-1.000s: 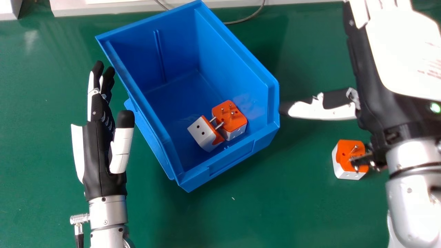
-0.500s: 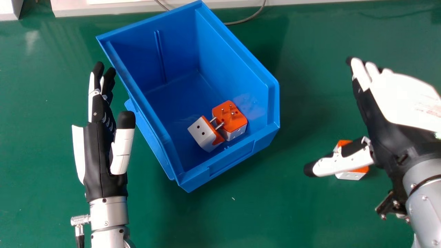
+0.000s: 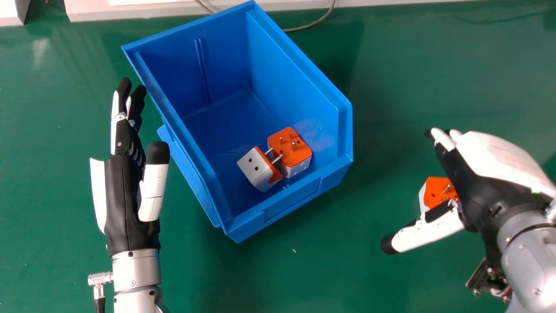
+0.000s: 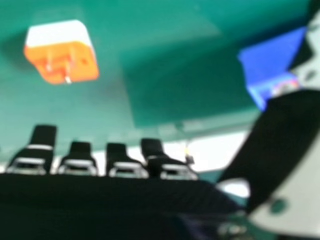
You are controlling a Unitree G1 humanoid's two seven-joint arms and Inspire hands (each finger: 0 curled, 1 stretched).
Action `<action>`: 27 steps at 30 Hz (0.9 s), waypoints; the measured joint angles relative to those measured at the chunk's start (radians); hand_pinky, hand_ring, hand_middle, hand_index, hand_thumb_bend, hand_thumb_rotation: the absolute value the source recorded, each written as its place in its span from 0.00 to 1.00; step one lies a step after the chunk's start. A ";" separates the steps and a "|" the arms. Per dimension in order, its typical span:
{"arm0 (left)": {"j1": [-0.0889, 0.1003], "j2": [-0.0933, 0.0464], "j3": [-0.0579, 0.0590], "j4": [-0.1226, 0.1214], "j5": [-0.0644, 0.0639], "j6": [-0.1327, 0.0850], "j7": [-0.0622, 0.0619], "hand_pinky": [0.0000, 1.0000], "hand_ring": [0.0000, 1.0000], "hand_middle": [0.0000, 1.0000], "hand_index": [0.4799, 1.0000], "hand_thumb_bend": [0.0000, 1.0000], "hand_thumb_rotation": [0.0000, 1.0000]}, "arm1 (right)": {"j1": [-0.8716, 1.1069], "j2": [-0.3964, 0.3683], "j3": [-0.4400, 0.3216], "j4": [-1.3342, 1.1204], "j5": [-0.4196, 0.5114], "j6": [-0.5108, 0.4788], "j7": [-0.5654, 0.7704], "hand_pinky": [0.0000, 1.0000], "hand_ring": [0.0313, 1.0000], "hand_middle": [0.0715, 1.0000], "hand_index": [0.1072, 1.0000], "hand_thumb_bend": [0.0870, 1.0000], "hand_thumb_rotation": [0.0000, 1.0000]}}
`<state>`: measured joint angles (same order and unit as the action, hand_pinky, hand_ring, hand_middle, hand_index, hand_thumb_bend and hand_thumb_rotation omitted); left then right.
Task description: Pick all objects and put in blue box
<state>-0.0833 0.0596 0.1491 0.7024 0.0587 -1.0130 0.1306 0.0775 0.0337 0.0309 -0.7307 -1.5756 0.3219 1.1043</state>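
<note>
In the head view my right hand (image 3: 482,169) is open above an orange and white plug adapter (image 3: 436,191), partly covering it, with the thumb pointing left. The right hand view has that adapter (image 4: 62,52) on the table, apart from my right hand (image 4: 120,200), and a corner of the blue box (image 4: 270,60). Two more adapters, one tilted (image 3: 257,168) and one with its pins up (image 3: 290,150), lie touching inside the blue box (image 3: 304,82). My left hand (image 3: 126,191) stays open and empty to the left of the box.
A green table (image 3: 339,261) lies under everything. Along its far edge runs a white ledge (image 3: 130,12), and a grey cable (image 3: 310,24) curves behind the box.
My right hand has come back from the far right toward the near side, moving down over the loose adapter. The left hand, the box and all the adapters have stayed in place.
</note>
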 measured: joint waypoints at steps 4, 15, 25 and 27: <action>0.000 0.003 0.000 0.001 0.001 0.000 0.000 0.99 0.96 0.93 0.91 0.96 0.94 | 0.001 -0.024 -0.011 0.062 0.032 -0.001 -0.004 0.67 0.98 0.99 0.92 1.00 0.25; 0.001 0.005 -0.002 0.001 -0.001 0.000 -0.002 0.99 0.96 0.93 0.91 0.96 0.94 | -0.008 -0.131 -0.023 0.206 0.196 0.004 -0.109 0.71 0.97 0.98 0.90 0.99 0.22; 0.002 0.007 -0.002 0.001 0.000 0.000 -0.004 0.99 0.96 0.93 0.91 0.96 0.94 | -0.006 -0.203 -0.016 0.223 0.250 0.041 -0.143 0.70 0.96 0.97 0.90 0.98 0.22; 0.001 0.007 -0.002 0.001 -0.001 0.000 -0.004 0.98 0.96 0.93 0.91 0.96 0.93 | 0.001 -0.213 -0.015 0.223 0.275 0.042 -0.165 0.73 0.96 0.96 0.89 0.98 0.21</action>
<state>-0.0819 0.0670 0.1472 0.7031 0.0580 -1.0134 0.1266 0.0789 -0.1790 0.0157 -0.5078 -1.3005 0.3634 0.9389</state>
